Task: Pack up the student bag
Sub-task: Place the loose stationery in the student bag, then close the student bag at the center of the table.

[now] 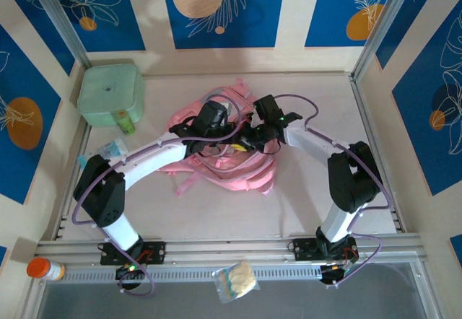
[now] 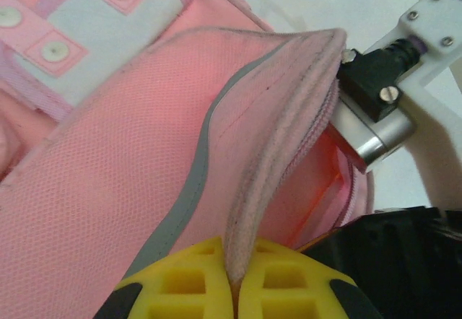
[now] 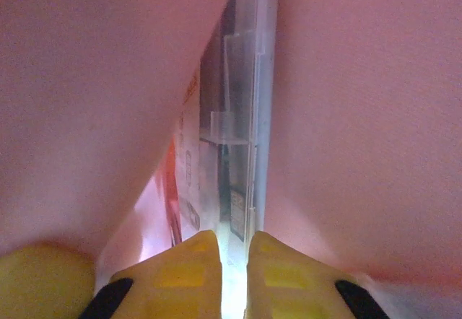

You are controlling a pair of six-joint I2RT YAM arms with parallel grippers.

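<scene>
Two grippers meet at the student bag, which lies mid-table: the left gripper pinches the rim of an open pocket, and the right gripper, fingers pressed together, sits between the bag's pink walls at the edge of a clear plastic pack.

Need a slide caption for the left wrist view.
Left gripper, jaws shut, pinches open the student bag while the right arm reaches inside.

txt: none legible | clear pkg print: too blurry
</scene>
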